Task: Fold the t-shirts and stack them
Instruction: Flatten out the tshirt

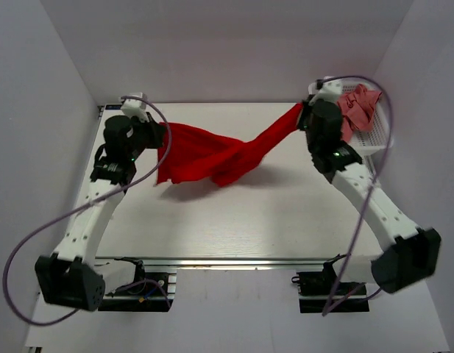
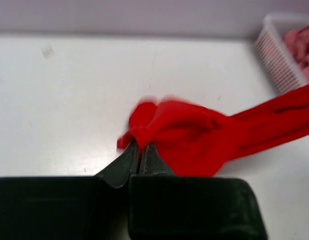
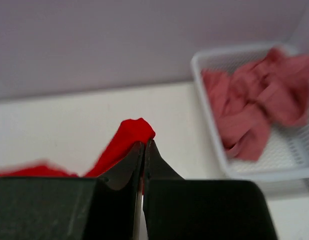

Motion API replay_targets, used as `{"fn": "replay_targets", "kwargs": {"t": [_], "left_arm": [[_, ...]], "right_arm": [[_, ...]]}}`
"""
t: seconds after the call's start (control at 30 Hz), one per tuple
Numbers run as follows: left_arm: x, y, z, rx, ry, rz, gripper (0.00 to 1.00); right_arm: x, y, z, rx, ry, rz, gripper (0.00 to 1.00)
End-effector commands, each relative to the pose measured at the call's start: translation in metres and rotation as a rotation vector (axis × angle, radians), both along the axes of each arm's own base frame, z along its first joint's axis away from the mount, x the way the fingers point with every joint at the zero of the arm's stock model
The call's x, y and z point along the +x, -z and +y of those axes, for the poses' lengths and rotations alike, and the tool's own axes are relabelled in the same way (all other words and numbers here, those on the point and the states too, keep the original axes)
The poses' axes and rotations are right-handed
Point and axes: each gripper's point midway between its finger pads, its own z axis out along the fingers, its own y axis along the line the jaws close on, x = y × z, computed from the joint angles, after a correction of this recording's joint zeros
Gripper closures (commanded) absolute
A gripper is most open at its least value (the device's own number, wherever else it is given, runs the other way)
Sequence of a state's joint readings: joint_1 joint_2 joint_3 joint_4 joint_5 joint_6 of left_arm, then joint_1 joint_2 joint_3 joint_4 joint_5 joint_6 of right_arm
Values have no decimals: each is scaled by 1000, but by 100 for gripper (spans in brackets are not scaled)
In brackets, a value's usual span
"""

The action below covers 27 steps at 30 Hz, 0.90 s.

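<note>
**Red shirt strung between both pairs of fingers**

Top view: the bright red cloth t-shirt (image 1: 219, 156) is stretched over the white tabletop (image 1: 249, 213). Its long axis runs left to right and rises toward the far right corner. The left fingers (image 1: 160, 137) hold its broad left end, and the right fingers (image 1: 303, 115) hold its narrow, twisted right end. The fingertips themselves are hard to make out. The middle sags in a bunch; whether it touches the tabletop is unclear. Crumpled dusty salmon pink t-shirts (image 1: 357, 105) fill a white plastic mesh basket (image 1: 379, 136), partly hidden behind the right arm.

Left wrist view: the left fingers (image 2: 135, 152) are pressed together on a fold of the red shirt (image 2: 194, 140). The cloth bulges just beyond the tips and runs off to the right as a blurred band, cut off by the frame edge.

Right wrist view: the right fingers (image 3: 139, 152) are clamped on a red corner (image 3: 128, 136) that pokes up past their tips. The rest trails down to the left, blurred. The basket (image 3: 207, 107) sits to the right, cropped.
</note>
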<state>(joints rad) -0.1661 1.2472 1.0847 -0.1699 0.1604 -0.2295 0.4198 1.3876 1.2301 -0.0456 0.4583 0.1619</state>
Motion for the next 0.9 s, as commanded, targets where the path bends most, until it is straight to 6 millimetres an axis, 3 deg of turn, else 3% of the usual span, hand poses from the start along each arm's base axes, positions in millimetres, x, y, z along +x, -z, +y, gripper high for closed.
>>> {"fn": "replay_targets", "kwargs": {"t": [0.0,0.03,0.2,0.27,0.3,0.47,0.53,0.67,0.73,0.87], "left_arm": [[-40,-76,14,-12,-33,-219,100],[-61,-106,19,-27,-45,-305,100],[-117,-168,49,-48,-162,-466,100],[-132,-183,64,-51,-235,-489,100],[-144,-192,69,-70,-257,-511,100],[-183,-226,85,-105,-312,-596,100],[-202,-238,92,-123,-332,-630,100],[-223,-242,109,-144,-413,-646,100],[-238,-242,120,-156,-468,-645,100],[-246,-235,124,-189,-492,-623,100]], "right_arm": [[-25,-80,-59,-20,224,-261,100],[-37,-99,-68,-9,245,-305,100],[-97,-176,-106,30,328,-496,100],[-119,-197,-116,50,334,-552,100],[-141,-215,-123,79,321,-610,100],[-188,-257,-130,110,243,-723,100],[-210,-277,-134,113,214,-771,100],[-239,-300,-151,113,247,-827,100],[-251,-308,-163,115,290,-844,100],[-260,-307,-170,113,309,-837,100]]}}
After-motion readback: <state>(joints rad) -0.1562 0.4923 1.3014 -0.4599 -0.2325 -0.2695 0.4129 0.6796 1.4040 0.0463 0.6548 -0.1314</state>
